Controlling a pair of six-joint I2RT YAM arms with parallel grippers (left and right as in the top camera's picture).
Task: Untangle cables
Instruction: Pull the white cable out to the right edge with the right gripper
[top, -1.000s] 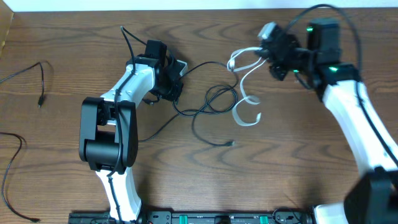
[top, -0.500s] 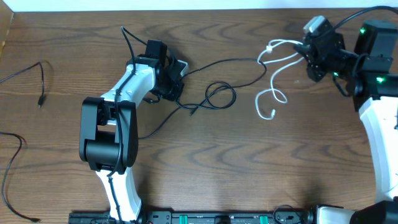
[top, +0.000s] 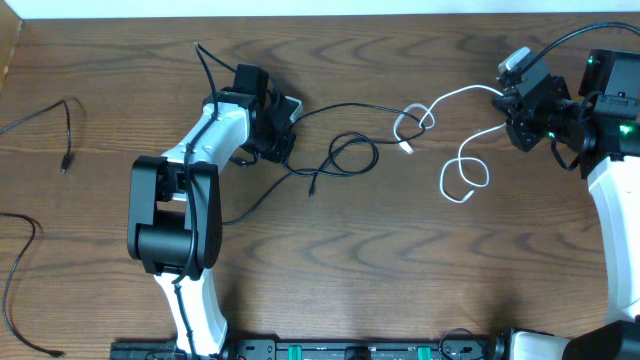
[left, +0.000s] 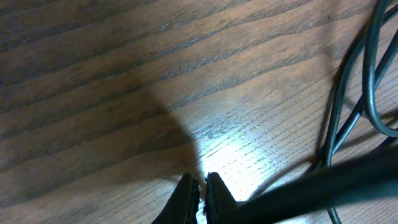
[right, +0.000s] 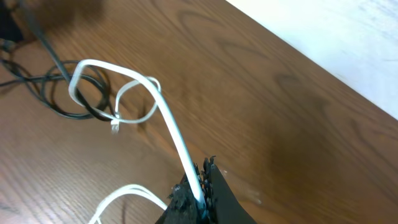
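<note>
My right gripper (top: 512, 92) (right: 203, 186) is shut on the white cable (top: 455, 95) (right: 168, 118) and holds it above the table at the far right. The white cable stretches left to a small loop and plug (top: 407, 147) that still cross a black cable (top: 350, 153) (right: 59, 65). A second white loop (top: 465, 182) hangs below. My left gripper (top: 278, 128) (left: 202, 186) is shut at the black cable's left end, low over the wood. A blurred black cable (left: 367, 74) runs from its jaws to the right.
Two separate black cables lie at the far left, one at the top (top: 66, 128) and one near the front edge (top: 18, 275). A black plug end (top: 312, 190) lies below the black loop. The white wall edge runs along the table's back.
My right gripper has moved right with the white cable, but its small loop and plug still cross the black cable. The black loop shifted slightly. The left arm has not moved.
</note>
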